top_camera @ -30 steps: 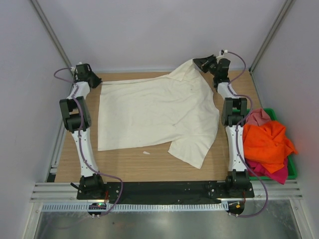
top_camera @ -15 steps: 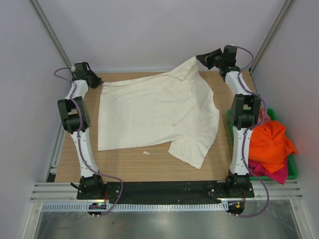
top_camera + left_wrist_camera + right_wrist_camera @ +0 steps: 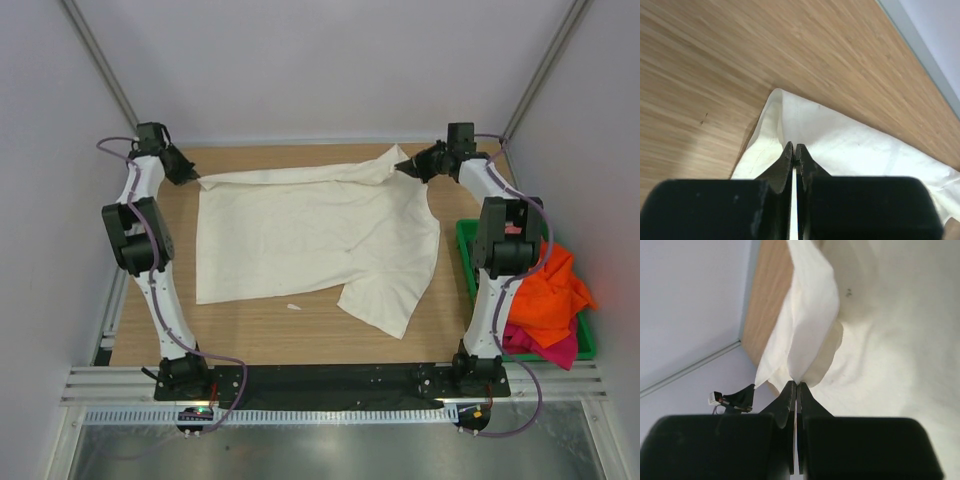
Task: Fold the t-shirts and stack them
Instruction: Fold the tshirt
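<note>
Cream-white t-shirt (image 3: 310,235) lies spread on the table (image 3: 300,335), its far edge running left-right between the left tool (image 3: 190,178) and right tool (image 3: 405,166), each clamped on a far corner, its body nearward of both.

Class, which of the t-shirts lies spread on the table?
The cream-white t-shirt; the orange t-shirt and magenta t-shirt sit bunched in the green bin.
</note>
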Robot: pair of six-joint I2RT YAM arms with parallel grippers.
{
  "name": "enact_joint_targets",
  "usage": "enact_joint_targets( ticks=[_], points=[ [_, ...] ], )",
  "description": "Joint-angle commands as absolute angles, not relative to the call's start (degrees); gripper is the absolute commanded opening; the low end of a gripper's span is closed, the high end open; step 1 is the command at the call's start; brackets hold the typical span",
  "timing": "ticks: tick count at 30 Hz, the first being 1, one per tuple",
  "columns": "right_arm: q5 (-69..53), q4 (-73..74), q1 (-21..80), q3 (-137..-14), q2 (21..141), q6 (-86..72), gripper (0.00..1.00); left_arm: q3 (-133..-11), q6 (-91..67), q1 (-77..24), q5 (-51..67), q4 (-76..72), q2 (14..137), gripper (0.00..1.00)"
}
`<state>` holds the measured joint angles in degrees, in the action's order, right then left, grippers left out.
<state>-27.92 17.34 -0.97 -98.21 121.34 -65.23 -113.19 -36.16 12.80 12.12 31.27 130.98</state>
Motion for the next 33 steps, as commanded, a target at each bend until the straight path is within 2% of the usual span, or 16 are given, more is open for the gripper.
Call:
enact_joint_targets(
  ticks=[1, 14, 33],
  points=[
    [-27.0, 20.1, -1.1, -94.7, 113.5, -62.8, 0.01, -112.4, -32.6, 13.9, 13.3, 36.3, 127.3, 0.00],
    [-25.0, 23.7, -1.6, -90.0, 106.3, -59.8, 0.01, -110.6, -30.5, 13.9, 16.3, 40.3, 127.3, 0.00],
    [-22.8, 27.9, -1.8, -83.8, 102.0, -55.6, 0.01, -111.4, -24.8, 14.0, 11.3, 48.8, 127.5, 0.00]
  ],
)
